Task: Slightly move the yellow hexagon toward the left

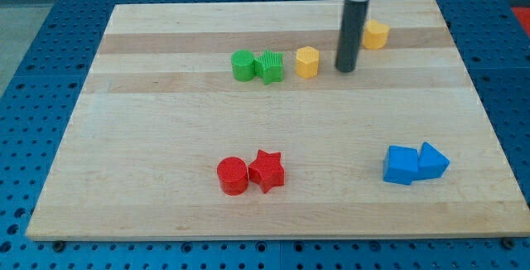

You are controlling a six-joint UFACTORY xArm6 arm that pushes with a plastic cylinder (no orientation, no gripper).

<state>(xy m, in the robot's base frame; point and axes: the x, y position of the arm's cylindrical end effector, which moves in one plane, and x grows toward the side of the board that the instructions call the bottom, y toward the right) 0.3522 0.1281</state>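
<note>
A yellow hexagon point(307, 61) sits on the wooden board point(166, 137) near the view's top centre. My tip point(345, 69) rests on the board a short way to the hexagon's right, with a small gap between them. A second yellow block point(376, 34) lies just beyond the rod, to the view's upper right, partly hidden by it.
Two green blocks point(243, 65) point(270, 66) touch each other just left of the yellow hexagon. A red cylinder point(233, 175) and a red star point(267, 171) sit at the bottom centre. Two blue blocks point(401, 165) point(432, 161) sit at the lower right.
</note>
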